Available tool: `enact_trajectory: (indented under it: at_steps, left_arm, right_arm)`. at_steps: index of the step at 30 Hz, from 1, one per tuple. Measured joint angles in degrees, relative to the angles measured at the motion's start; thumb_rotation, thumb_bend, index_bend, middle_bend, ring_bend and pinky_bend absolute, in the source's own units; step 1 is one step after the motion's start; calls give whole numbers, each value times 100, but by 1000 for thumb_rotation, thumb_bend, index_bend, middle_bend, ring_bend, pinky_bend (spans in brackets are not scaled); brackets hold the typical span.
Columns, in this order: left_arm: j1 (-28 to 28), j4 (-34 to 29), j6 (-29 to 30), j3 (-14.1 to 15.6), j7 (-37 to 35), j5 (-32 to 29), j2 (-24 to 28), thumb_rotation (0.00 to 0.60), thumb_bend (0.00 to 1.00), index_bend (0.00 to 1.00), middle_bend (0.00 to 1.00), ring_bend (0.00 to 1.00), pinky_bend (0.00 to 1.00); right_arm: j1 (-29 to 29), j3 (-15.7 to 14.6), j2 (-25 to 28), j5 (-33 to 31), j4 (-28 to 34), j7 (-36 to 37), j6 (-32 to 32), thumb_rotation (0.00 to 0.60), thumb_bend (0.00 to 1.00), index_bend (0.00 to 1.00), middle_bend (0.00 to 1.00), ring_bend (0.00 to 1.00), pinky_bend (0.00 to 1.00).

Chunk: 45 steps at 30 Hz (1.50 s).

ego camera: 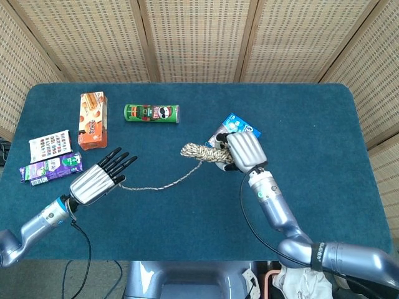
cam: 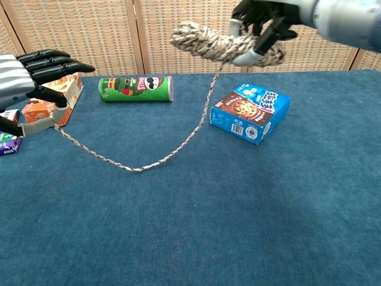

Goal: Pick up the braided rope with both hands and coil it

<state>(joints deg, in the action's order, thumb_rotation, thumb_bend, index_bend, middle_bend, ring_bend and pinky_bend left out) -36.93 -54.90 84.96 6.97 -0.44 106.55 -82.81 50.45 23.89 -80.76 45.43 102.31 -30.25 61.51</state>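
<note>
**Rope bundle held high at right, loose end pinched at left**

The blue surface (ego camera: 187,212) carries everything. Over its middle right, the right robot hand (ego camera: 243,151) is raised above the surface and closed round the coiled bundle of the rope (cam: 220,46); in the chest view the bundle sticks out leftward from that robot hand (cam: 265,27), above the level of the far edge. From the bundle a single strand drops to the surface, runs near and left in a slack curve, then rises to the left robot hand (ego camera: 100,180). That robot hand (cam: 24,74) pinches the strand's end between thumb and one finger, while its other fingers (cam: 56,59) stretch out straight and apart.

Just right of the bundle in the head view lies a blue box (cam: 250,112), flat on the surface and partly hidden by the right robot hand. Far and left of it a green can (ego camera: 151,113) lies on its side. Further left sits an orange box (ego camera: 91,119), and near that a white card (ego camera: 50,146) and a purple packet (ego camera: 50,168) lie at the left edge.
</note>
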Motion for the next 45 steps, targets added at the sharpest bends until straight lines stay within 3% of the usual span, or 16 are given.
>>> enact_trajectory:
  at_steps: [5,13,23,29,34,39,45]
  left_arm:
    - [-135,-520,57,-68,34,112,233,600,462,847,0,0,0]
    - [-426,-1524,-23,-337,-86,133,560,600,462,847,0,0,0]
    - [-784,-2563,-172,-937,-713,-190,812,600,462,847,0,0,0]
    - [-960,-3315,-424,-1380,-1209,-771,908,600,462,850,0,0,0]
    - [-1112,-3780,-665,-1921,-1476,-1473,946,600,462,854,0,0,0]
    - [-1300,-3912,-815,-2563,-1486,-2203,888,600,462,857,0,0,0]
    - [-1610,-3481,-1220,-3023,-1345,-3160,482,600,462,858,0,0,0]
  right_arm:
    - [831,156,-481,-1165,-528,-929,13,600,734,667,680,531,942]
    - [1666,82,-1266,-1821,-1451,-1575,-74,600,734,668,684,532,949]
    - [1890,-145,-1633,-1794,-1846,-1586,-182,600,734,669,689,533,951]
    - [1894,-251,-1707,-1761,-1973,-1454,-321,600,735,669,689,533,951]
    - [1876,-357,-1744,-1579,-2026,-1303,-460,600,735,669,691,533,951]
    - [1828,-467,-1748,-1305,-2063,-1051,-701,600,735,669,692,533,951]
    - [1715,-533,-1626,-749,-2015,-388,-1240,600,736,669,692,533,951]
